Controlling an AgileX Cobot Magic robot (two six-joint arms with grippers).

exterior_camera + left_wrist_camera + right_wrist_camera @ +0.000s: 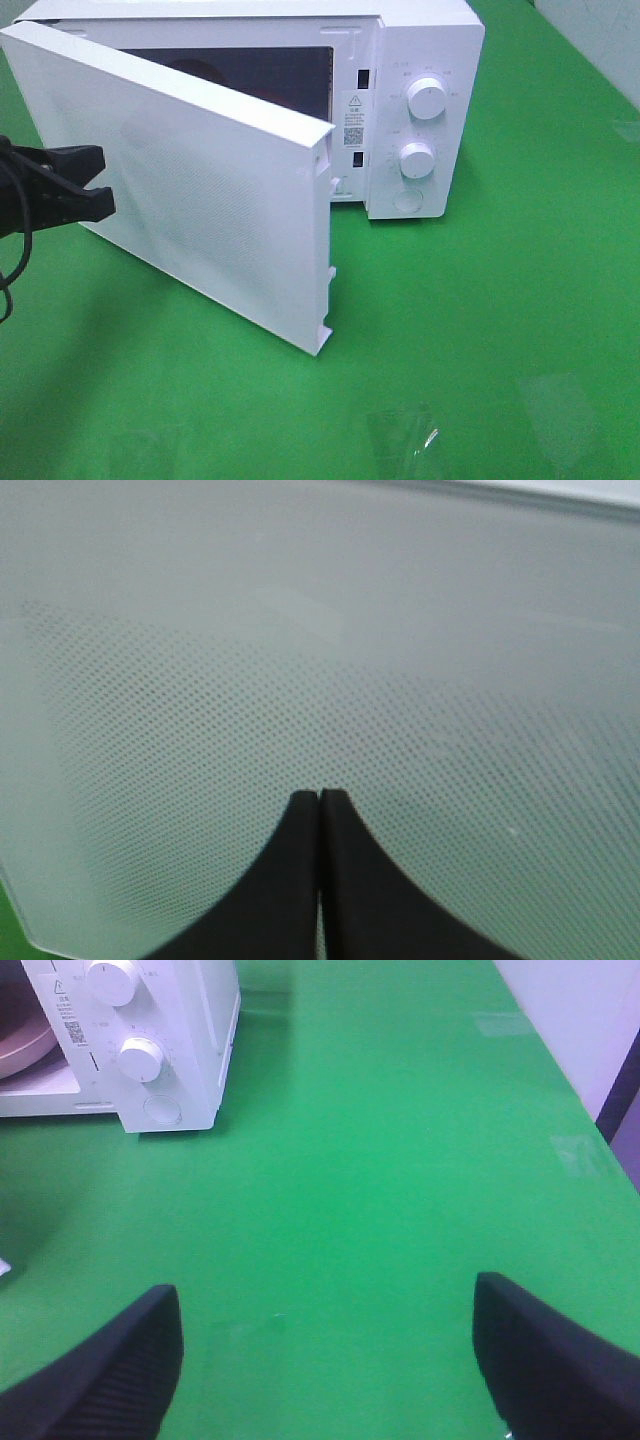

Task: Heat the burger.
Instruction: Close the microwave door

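At twelve o'clock on the green table (480, 320) stands a white microwave (430, 30). Its door (200, 190) hangs half open and swings out toward seven o'clock, across the front of the oven. Two round knobs sit on the panel at one o'clock, one (428, 98) above the other (418, 158). A round button (408, 202) sits under them.

The door stands in the way of most of the dark inside. In the right wrist view, a bit of a pink plate (15, 1050) peeks out from inside the oven. The burger cannot be seen, so I cannot tell where it is, which way it points, or how its long side lies.

At nine o'clock, the left gripper (105, 185) is clenched tight with nothing in it. Its tips are right up by the door's outer face, but I cannot tell if they touch it. The right gripper (325, 1295) is spread wide with nothing in it, over the green table and well apart from the microwave.
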